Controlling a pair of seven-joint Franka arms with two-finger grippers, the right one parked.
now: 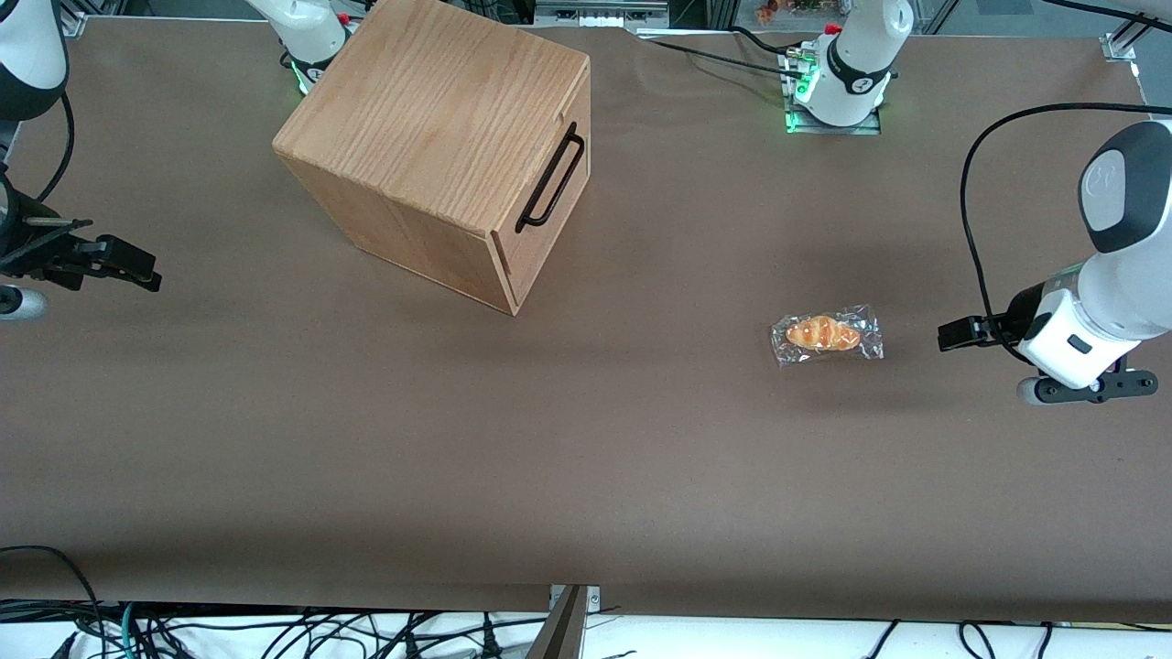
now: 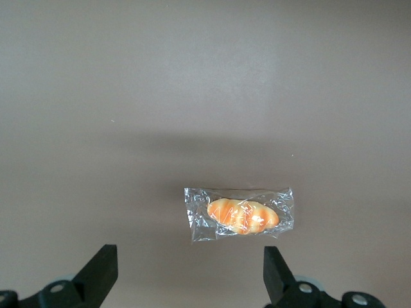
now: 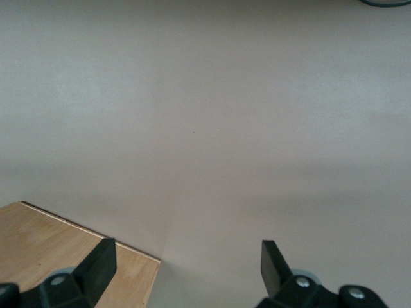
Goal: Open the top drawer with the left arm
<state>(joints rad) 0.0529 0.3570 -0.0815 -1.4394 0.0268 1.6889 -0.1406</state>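
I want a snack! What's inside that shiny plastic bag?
A small orange bread roll shows through the clear bag. Its underside is hidden. The left gripper is high above it, open.

right arm (image 1: 1112,265) cut off by edge, gripper (image 2: 189,273) fingertips only, top drawer (image 1: 549,197) interior prob. hidden

even overhead light, soft shadows

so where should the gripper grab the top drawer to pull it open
By the black bar handle on the top drawer, near the middle of the bar. It stands off the wood front, leaving a gap for a finger. Come from in front of the drawer, fingers straddling the bar. The gripper is open, hovering above the wrapped bread roll, well away.
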